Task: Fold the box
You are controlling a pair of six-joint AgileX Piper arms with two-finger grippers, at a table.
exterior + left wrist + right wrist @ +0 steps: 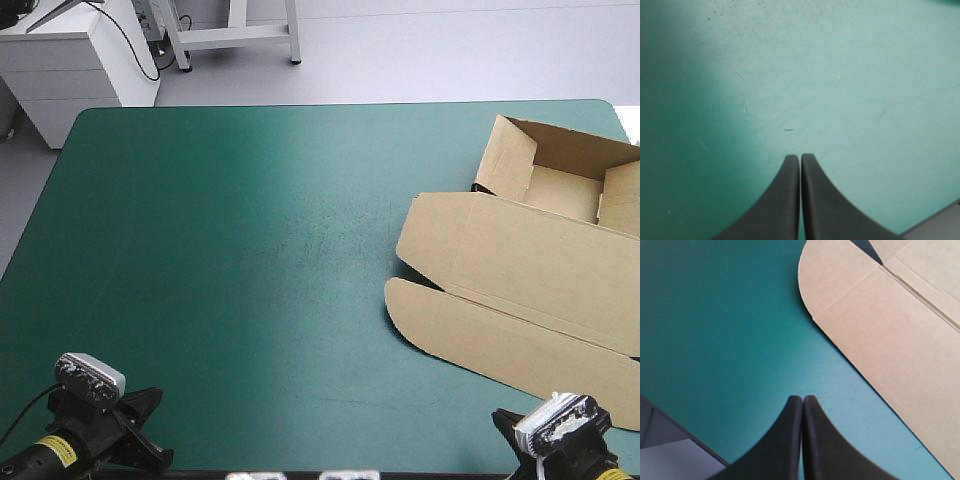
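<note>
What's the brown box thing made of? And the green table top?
The brown box looks like cardboard: matte, with pressed fold lines and cleanly cut rounded flaps. The teal-green table cover seems a smooth mat, perhaps rubber or plastic; fine scratches mark it.

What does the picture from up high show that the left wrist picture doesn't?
Only the high view shows the brown box, an open tray with its lid lying flat, on the table's right side, and the right gripper. Only the left wrist view shows up close that the left gripper is shut. Both show that gripper and the bare teal-green cover.
</note>
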